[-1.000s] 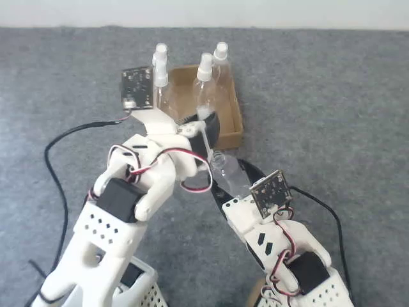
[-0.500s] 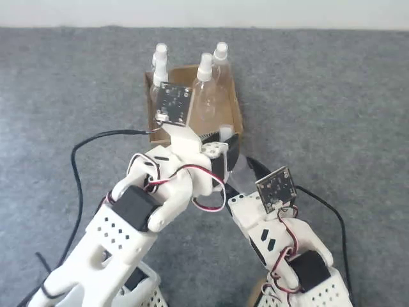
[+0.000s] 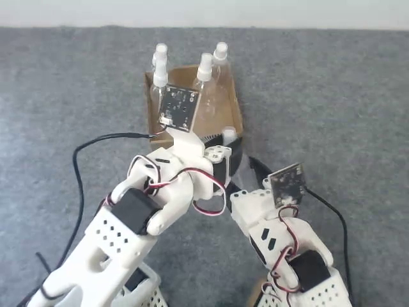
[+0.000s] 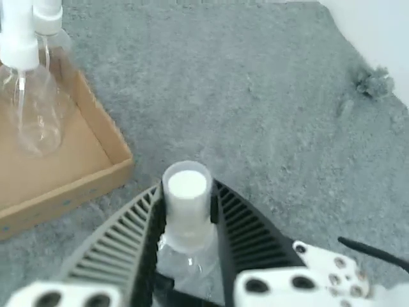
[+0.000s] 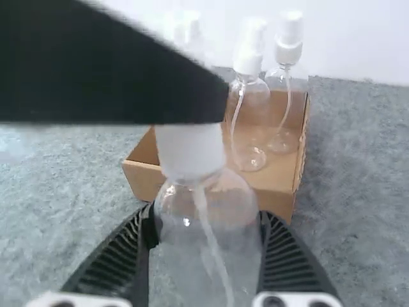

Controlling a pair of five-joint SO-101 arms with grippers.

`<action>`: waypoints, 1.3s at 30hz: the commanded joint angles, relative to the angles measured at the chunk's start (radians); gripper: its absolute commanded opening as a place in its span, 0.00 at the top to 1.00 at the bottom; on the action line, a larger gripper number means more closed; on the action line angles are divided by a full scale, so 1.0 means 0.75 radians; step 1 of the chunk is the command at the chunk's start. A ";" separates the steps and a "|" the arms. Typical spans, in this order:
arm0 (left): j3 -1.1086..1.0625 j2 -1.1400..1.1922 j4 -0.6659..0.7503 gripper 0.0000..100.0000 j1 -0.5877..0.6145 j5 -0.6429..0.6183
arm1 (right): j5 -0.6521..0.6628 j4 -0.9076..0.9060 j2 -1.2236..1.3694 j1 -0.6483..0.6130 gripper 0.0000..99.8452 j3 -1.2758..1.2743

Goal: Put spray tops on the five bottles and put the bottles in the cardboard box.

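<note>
Item: fifth bottle (image 5: 206, 214) — just on the near side of the cardboard box (image 3: 236, 118), clear body clamped in the right tool (image 5: 207, 225), apparently to steady it while the left tool (image 4: 186, 193), closed on the white spray top (image 4: 186, 182), seats it on the neck; four capped bottles (image 3: 206, 80) stand boxed.

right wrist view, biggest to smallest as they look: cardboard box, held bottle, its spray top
1. cardboard box and held bottle: about alike. The bottle is nearer the camera, so they are left unranked.
2. spray top: smallest.
</note>
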State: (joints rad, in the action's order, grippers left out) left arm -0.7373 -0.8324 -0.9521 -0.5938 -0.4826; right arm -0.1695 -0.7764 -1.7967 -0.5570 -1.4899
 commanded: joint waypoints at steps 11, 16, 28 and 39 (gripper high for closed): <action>0.036 -0.039 -0.162 0.70 -0.027 0.002 | -0.070 0.087 -0.026 0.044 0.92 -0.004; 0.036 -0.225 -0.235 0.70 -0.027 0.002 | -0.070 0.087 -0.026 0.044 0.92 -0.004; -0.075 -0.591 -0.235 0.70 0.014 0.012 | -0.070 0.316 -0.026 0.107 0.92 -0.151; -0.197 -0.620 -0.235 0.73 0.385 0.133 | -0.078 0.296 -0.026 0.167 0.92 -0.168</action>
State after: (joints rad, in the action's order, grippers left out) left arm -0.8753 -1.2835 -1.1316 -0.3836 -0.4242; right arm -0.2156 -0.5600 -1.7983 -0.4511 -1.6295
